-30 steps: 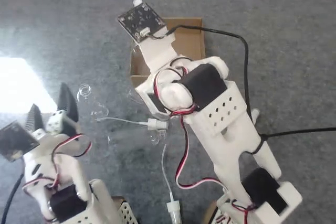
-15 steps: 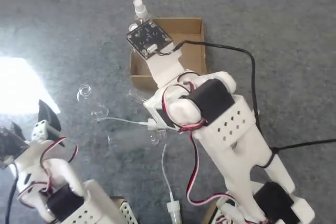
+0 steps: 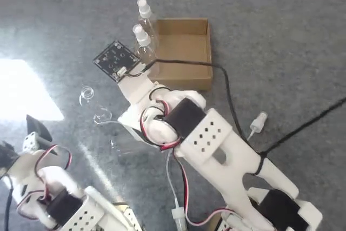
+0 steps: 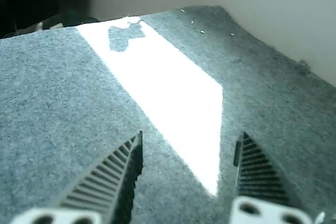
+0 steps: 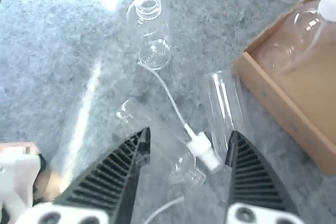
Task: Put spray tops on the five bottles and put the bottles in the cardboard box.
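High view: brown cardboard box (image 3: 184, 52) holds two upright clear plastic bottles with white spray tops (image 3: 141, 39). The right gripper (image 5: 189, 131), jaws spread, hangs over uncapped clear bottles (image 5: 226, 103) and a loose white spray top (image 5: 202, 153) just beside the box; the left gripper (image 4: 191, 135), likewise spread, sits well apart from it.

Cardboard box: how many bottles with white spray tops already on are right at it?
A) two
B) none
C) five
A: the high view shows a first capped bottle and a second capped bottle, both clear with white spray tops, at one side wall of the cardboard box.
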Robot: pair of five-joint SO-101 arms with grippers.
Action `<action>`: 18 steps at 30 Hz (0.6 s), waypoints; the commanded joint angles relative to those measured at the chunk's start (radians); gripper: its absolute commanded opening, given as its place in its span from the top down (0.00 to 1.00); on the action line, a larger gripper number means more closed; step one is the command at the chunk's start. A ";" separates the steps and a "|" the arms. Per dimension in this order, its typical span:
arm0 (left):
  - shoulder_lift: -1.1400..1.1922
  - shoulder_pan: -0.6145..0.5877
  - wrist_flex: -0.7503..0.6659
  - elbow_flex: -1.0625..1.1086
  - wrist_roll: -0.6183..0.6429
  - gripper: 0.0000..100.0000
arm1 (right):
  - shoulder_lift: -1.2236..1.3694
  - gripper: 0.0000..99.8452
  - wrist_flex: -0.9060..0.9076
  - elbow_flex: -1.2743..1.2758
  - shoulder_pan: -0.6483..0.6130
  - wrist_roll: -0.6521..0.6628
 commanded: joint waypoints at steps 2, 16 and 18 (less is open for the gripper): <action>-0.014 -0.005 -0.025 -0.012 0.017 0.73 | -0.051 0.79 -0.239 0.127 -0.008 -0.003; -0.014 -0.005 -0.026 -0.010 0.017 0.73 | 0.008 0.79 -0.756 0.397 -0.107 0.068; -0.014 -0.005 -0.026 -0.010 0.017 0.73 | 0.045 0.79 -0.803 0.400 -0.124 0.097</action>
